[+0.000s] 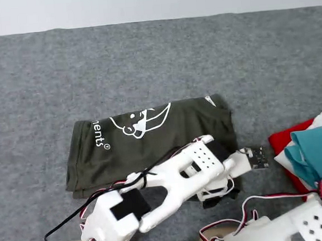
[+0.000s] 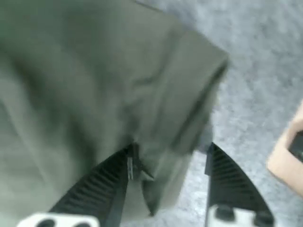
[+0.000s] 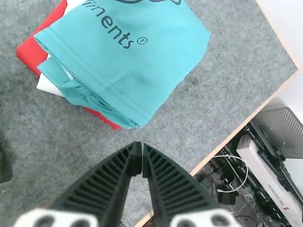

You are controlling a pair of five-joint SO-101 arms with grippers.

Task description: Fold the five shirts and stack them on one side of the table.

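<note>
At desk [image 1: 35, 80] centre | left gripper [image 2: 170, 147] is straddling corner of olive shirt [image 1: 145, 138], jaws spread | limp cloth, pinch all layers | right gripper [image 3: 142, 146] clenched, empty

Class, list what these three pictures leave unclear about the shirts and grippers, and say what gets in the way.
- High view: the stack runs off the right edge, so its shirts cannot be counted.
- High view: the left arm covers the green shirt's near corner.
- Left wrist view: the green shirt is blurred, so how many layers lie between the left gripper's fingers is unclear.
- Right wrist view: the teal shirt covers most of the stack.
</note>
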